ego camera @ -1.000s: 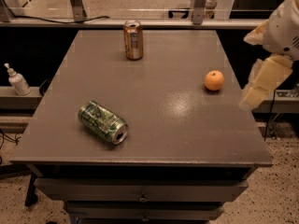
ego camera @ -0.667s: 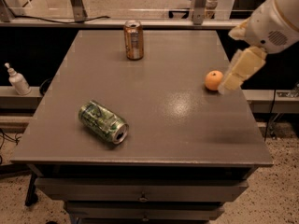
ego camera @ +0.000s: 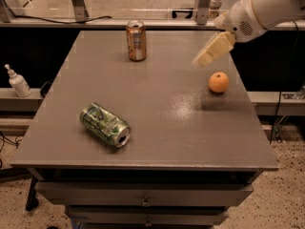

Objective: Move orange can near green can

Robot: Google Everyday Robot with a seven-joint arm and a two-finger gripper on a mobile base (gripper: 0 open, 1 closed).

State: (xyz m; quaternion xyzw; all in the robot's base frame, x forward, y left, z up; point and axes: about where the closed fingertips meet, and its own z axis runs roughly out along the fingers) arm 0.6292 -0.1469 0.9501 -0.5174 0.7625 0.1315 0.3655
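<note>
**While the orange can stands at the far edge, the gripper hangs off to its right**

Nearest the front of the table (ego camera: 167, 128), on its left half, the green can (ego camera: 105, 125) lies on its side with its open silver end facing the near right. Its white and dark print gives no word that can be read.

Farther back, by the right edge, sits a round orange fruit (ego camera: 218, 82). Above and just behind it hangs the gripper (ego camera: 206, 56), slanting down and to the left; it is spread wide.

Farthest off, the orange can (ego camera: 136, 41) stands upright near the back edge, left of centre and well apart from both the gripper and the green can. It has a pale label patch, but the lettering is too small to make out.

The step in hand looks like the reach for the orange can. Done well, the gripper should travel left and back, clear of the fruit, then come down squarely around the can's middle so it does not tip. Since the green can could roll if bumped, the orange can is best set down beside it without touching.
</note>
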